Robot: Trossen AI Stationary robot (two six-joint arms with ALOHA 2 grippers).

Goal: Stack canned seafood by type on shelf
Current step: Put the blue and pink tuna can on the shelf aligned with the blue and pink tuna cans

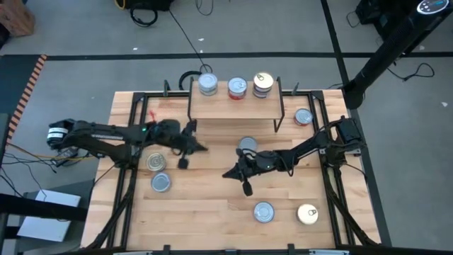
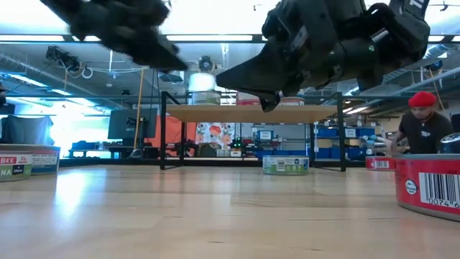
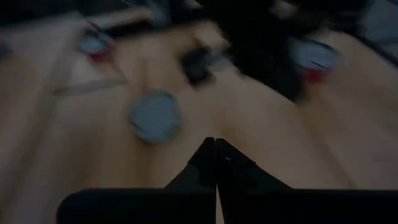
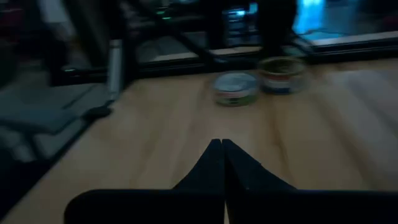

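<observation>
Tins (image 1: 236, 87) stand three in a row on the shelf (image 1: 233, 108) at twelve o'clock; six more lie loose on the table (image 1: 205, 212). Left gripper (image 1: 202, 148), fingers pressed together and empty, hangs above the boards at nine o'clock. Right gripper (image 1: 227, 174), also pinched closed and empty, hovers near centre. To do this well, I would open the fingers wide first, then lower squarely over the tin (image 1: 248, 144) under the shelf's front edge.

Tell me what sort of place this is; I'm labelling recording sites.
Probably a robotics lab or workshop: a wooden table on a black frame, cables across the grey floor, and storage racks and ceiling lights in the large room behind.
</observation>
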